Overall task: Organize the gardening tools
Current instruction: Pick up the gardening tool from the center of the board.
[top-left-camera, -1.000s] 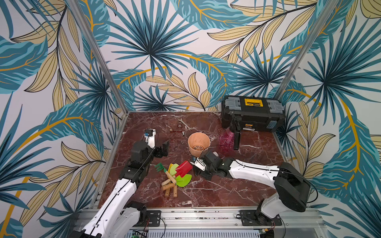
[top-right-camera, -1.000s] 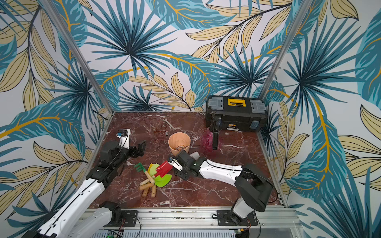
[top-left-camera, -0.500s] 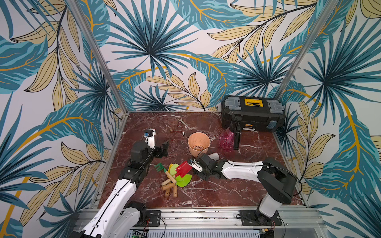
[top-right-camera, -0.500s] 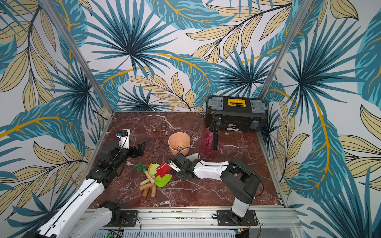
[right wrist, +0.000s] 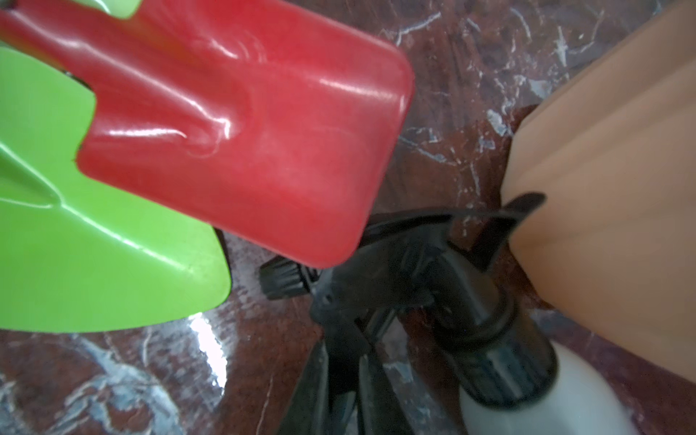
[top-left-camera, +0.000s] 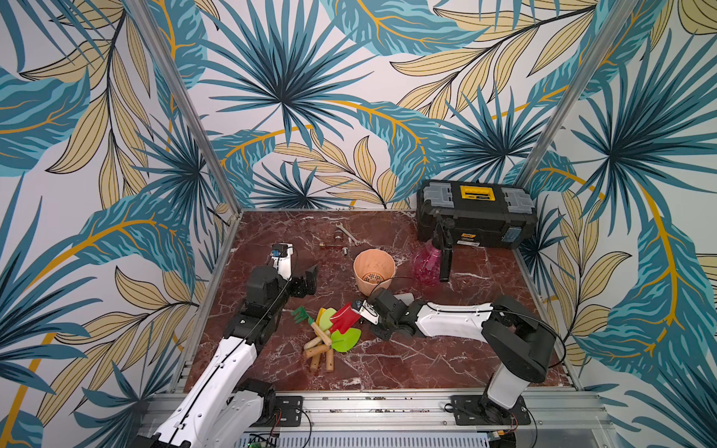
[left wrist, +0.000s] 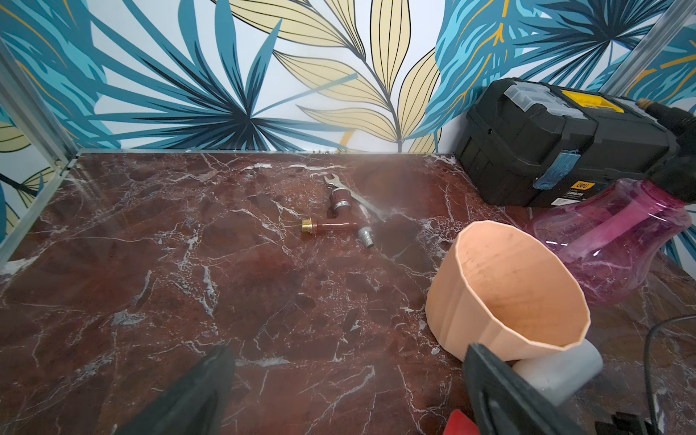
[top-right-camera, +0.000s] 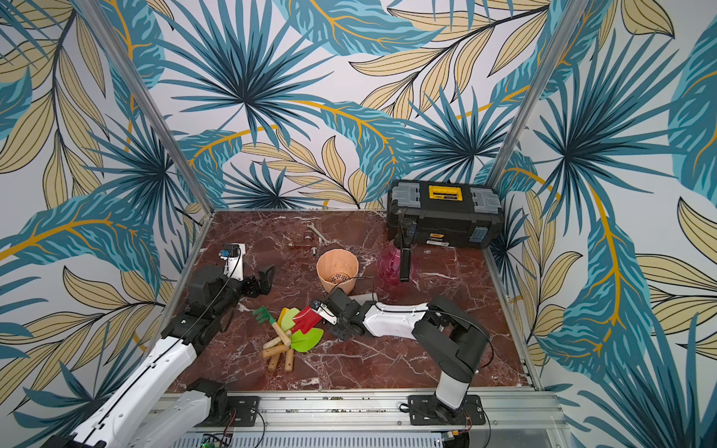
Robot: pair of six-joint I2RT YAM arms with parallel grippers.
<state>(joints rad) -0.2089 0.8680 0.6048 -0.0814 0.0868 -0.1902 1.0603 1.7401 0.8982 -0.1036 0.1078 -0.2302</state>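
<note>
The black toolbox [top-left-camera: 477,217] sits in the back right corner of the worktop [top-left-camera: 426,360]. The pink sprayer [top-left-camera: 425,263] stands just in front of it, near the pot [top-left-camera: 374,271]. My left gripper [top-left-camera: 306,281] hangs near the left edge, jaws wide apart. My right gripper [top-left-camera: 362,310] is beside the red shovel [top-left-camera: 345,318] on the tool pile [top-left-camera: 321,334], front middle. Its fingers look close together by a white sprayer [right wrist: 534,406], but I cannot tell if they pinch it.

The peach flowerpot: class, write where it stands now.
In both top views the peach flowerpot stands upright mid-table, with the pink sprayer to its right, the wrench behind and a white sprayer lying just in front.
</note>
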